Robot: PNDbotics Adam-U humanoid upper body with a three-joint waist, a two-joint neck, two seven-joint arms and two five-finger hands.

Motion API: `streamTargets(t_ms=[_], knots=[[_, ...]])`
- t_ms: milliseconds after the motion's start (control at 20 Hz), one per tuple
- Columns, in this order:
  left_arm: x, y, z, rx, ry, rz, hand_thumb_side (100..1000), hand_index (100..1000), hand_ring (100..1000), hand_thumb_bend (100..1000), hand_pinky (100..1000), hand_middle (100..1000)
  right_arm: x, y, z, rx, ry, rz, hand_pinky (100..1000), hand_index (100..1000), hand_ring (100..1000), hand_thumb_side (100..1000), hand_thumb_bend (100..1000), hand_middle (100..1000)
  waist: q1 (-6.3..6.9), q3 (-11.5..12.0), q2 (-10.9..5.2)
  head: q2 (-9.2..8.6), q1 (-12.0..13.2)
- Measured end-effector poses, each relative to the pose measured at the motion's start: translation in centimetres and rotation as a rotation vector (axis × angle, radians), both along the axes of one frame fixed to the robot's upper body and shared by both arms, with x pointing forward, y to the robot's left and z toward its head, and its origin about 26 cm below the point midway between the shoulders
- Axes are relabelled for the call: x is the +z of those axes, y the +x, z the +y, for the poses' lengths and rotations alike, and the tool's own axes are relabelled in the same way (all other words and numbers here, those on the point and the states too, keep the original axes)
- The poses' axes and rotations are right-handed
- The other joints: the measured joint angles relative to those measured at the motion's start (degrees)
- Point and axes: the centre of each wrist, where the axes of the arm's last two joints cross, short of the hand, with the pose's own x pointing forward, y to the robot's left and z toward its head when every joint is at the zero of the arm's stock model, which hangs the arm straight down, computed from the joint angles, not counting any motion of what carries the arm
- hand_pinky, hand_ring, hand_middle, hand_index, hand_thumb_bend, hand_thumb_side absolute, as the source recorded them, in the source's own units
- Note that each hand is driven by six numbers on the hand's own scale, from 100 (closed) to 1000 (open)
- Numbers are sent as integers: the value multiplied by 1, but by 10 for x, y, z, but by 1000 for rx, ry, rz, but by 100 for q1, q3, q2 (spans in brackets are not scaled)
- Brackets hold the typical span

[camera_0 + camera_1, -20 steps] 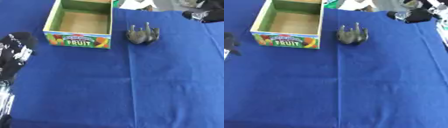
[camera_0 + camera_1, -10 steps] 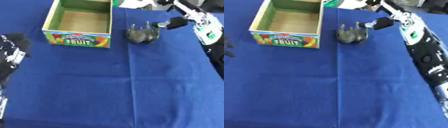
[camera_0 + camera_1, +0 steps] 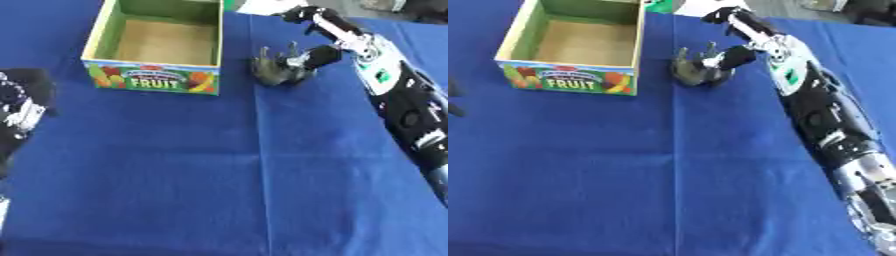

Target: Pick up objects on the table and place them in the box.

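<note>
An open cardboard box (image 3: 153, 80) with FRUIT printed on its front stands at the back left of the blue cloth, its inside bare. Just right of it sits a dark grey object (image 3: 271, 70) with several prongs pointing up. My right arm runs up the right side and bends back down, so my right hand (image 3: 317, 54) lies against the object's right side. Whether it holds the object is unclear. My left hand (image 3: 22, 100) shows as a black and silver shape at the left edge, away from the box.
The blue cloth (image 3: 219, 175) covers the whole table, with a crease down the middle. White and green things (image 3: 254, 5) lie past the far edge behind the box. My right forearm (image 3: 833, 130) fills the right side.
My right arm has come in from the upper right, and its hand has dropped onto the pronged object's right side. The object and box have stayed put; the left hand has barely moved.
</note>
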Motion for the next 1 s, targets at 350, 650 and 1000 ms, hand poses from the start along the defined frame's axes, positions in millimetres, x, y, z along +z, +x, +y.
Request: streamTargets(t_ms=[350,650,1000], knots=[[1,1,-1,-3,1,-3,492,688,628,591,479,584,-2,2,9,8,-43,4,756,894,899,459,576,849,0,42,0,-1,-29],[1,1,-1,-5,2,-4,493,688,629,590,479,584,-6,3,8,-10,-48,5,754,892,897,463,570,844,0,68,0,-11,-33],[2,1,-1,-8,3,-2,495,689,629,590,480,584,-10,3,5,-27,-47,15,751,891,894,466,566,837,-3,71,0,-43,-107]])
